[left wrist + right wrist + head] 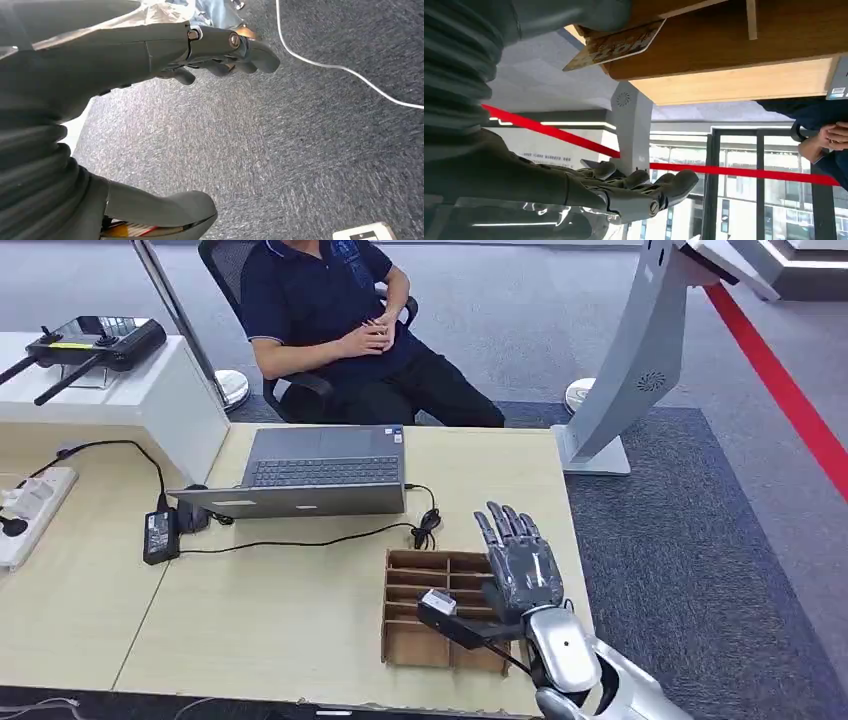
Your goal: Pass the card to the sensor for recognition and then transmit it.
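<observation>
While the right hand (522, 570) hovers spread, a card (614, 45) leans in the cardboard divider box (412, 640).

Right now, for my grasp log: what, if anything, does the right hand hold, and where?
Cannot tell. The thumb of the right hand covers one end of the card; its fingers spread away.

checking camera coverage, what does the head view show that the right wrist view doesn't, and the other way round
Only the head view: the power strip and the black adapter on the table. Only the right wrist view: a printed card beside the thumb, with the fingers stretched out away from it. Both: the right hand, the laptop, the grey stand, the red floor line and the seated person.
</observation>
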